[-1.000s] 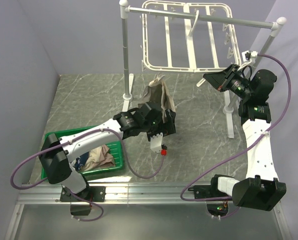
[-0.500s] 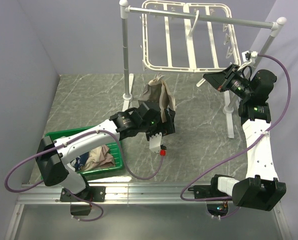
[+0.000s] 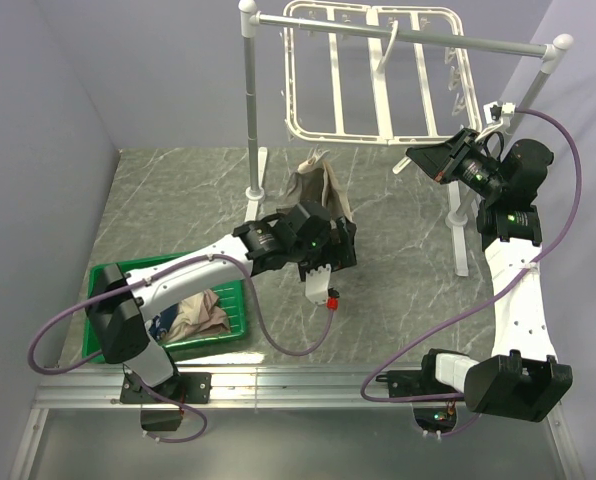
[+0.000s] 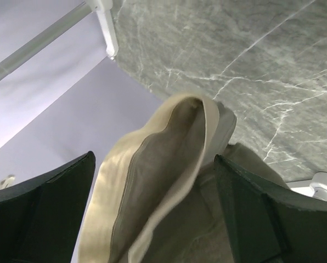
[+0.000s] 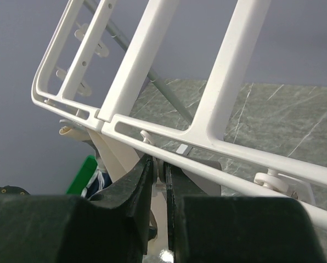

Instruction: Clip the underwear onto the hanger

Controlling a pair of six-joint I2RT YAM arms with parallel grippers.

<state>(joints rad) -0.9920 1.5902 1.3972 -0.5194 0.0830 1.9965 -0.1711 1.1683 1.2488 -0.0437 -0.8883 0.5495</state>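
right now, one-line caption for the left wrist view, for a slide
Underwear hangs inside the open left gripper, marble table beyond.

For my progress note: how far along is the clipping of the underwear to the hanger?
Looks partly done: the underwear seems to hang from the hanger by one side, since the left gripper is open around it. In hand: the right gripper pinches a clip under the hanger's edge. Left: grip the loose side of the underwear, bring it to the clip in the right gripper and clip it.
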